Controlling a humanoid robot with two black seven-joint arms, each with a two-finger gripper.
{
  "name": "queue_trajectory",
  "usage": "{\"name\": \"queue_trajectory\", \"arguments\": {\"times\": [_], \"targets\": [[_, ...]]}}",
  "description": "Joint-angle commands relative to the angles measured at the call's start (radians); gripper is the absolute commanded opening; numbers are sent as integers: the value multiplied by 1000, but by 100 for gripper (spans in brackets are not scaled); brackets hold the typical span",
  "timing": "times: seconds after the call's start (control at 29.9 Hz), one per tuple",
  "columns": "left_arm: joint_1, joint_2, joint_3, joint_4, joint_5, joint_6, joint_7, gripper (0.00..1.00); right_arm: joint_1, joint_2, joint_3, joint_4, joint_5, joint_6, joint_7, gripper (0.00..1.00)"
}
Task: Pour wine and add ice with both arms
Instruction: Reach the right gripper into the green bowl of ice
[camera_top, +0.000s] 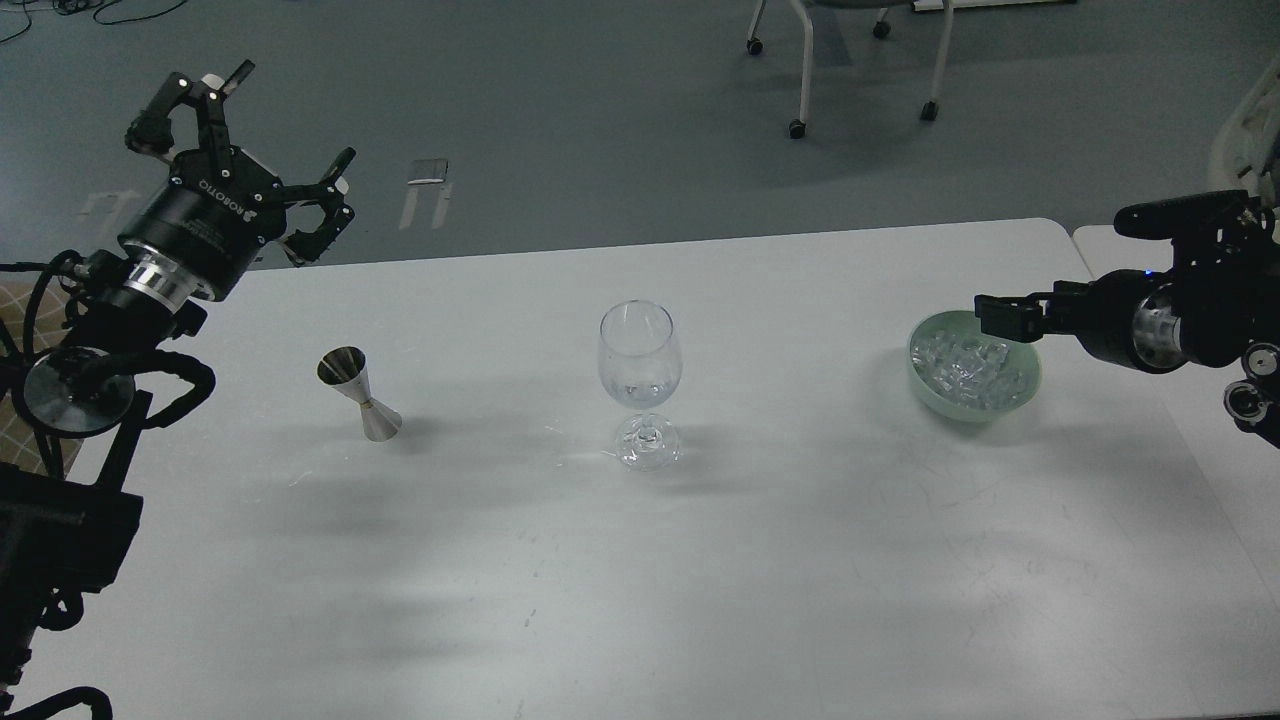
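Note:
A wine glass (640, 350) stands upright mid-table with a little clear wine (640, 393) in the bottom of its bowl. A steel jigger (360, 395) stands to its left. A pale green bowl (1000, 412) at the right holds several clear ice cubes (960, 360). My left gripper (250, 120) is raised over the table's far left corner, its fingers spread open and empty. My right gripper (1005, 315) reaches in from the right and is still some way above the bowl. Its fingers look dark and cannot be told apart.
The white table (700, 560) has its far edge behind the glass. A second white table (1110, 250) adjoins at the right. Chair legs on castors (800, 100) stand on the grey floor beyond.

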Motion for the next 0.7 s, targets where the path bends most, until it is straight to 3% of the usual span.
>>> {"name": "queue_trajectory", "arguments": {"times": [0.0,0.27,0.43,0.67], "targets": [[1,1,2,5,3,0,0,98,3,2,-37,2,-12,-1,0,89],[2,-5,5,5,3,8,0,98,3,22,-55,-3,-21,-1,0,85],[5,-8,5,25,3,8,0,98,-1,53,-61,-10,-47,0,-8,56],[8,-8,5,52,3,3,0,98,-4,77,-77,-42,-83,0,-8,57]]}}
